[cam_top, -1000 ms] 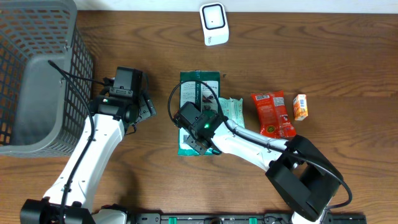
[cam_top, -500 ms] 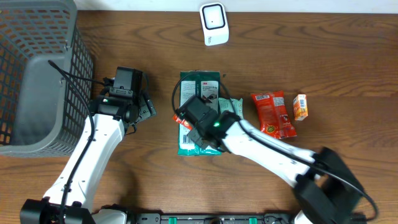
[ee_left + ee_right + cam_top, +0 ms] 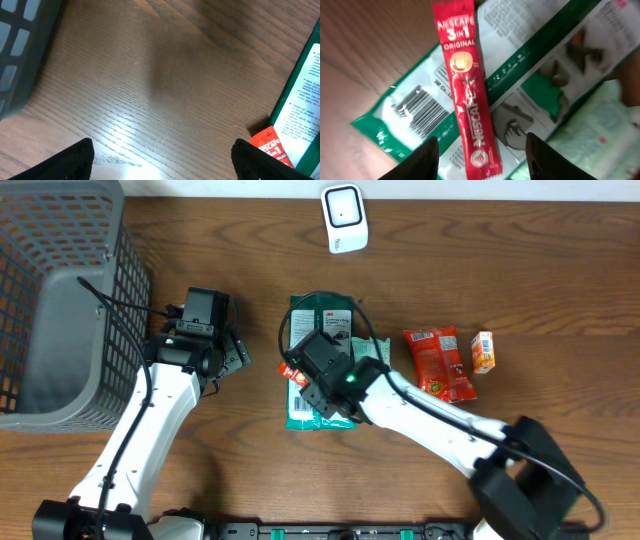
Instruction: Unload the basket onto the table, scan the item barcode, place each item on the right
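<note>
The right fingers (image 3: 429, 159) have just opened, leaving the stick (image 3: 467, 95) loose on the pack (image 3: 410, 111), likely unscanned, the scanner (image 3: 344, 217) away at 12 o'clock; the left fingers (image 3: 70, 160) gape empty.

**Bystander objects on the wooden table (image 3: 520, 270), overhead view.**
A grey mesh basket (image 3: 130, 285) fills the upper left corner. At centre lies a dark green flat packet (image 3: 320, 315), long axis running top to bottom of the frame. Its printed face is up, and the right wrist view shows a barcode near one end. A pale green soft pack (image 3: 376, 352) lies against its right edge. Right of centre is a red snack pouch (image 3: 438, 362), with a small orange carton (image 3: 483, 351) just beside it on the right.
</note>
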Robot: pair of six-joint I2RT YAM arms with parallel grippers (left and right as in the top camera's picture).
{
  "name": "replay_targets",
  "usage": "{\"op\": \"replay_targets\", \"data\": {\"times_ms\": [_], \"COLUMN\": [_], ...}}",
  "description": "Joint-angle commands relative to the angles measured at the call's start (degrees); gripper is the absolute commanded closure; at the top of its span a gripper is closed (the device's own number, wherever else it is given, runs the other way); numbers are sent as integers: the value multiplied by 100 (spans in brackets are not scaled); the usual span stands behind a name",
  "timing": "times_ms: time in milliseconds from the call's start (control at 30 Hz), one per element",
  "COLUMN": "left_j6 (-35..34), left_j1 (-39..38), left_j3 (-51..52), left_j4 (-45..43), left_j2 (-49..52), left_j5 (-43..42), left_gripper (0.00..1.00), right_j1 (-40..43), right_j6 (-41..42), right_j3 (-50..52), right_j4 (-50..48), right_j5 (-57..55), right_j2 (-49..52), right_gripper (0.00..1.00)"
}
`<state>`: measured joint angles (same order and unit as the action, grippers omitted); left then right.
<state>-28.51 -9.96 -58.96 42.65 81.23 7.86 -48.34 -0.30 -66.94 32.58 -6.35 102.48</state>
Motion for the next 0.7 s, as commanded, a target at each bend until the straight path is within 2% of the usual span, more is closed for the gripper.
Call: {"op": "replay_targets", "data": {"times_ms": [0,267,667], "left_j6": [-28,-28,-28], "left_j1": [13,13,13], "left_j3": [74,72,74], "left_j4": [22,20,20], "left_j2": [44,44,44], "left_j5": [15,13,13], "left_gripper": [12,12,12], "right_j1": [-11,-9,70], "right_j6": [-22,-24,31], "right_j3": [24,24,-13], "right_j4": [-61,-240,-258], "right_j5": [-92,-92,0], "right_j2": [398,874,619], "right_gripper": [50,50,86]}}
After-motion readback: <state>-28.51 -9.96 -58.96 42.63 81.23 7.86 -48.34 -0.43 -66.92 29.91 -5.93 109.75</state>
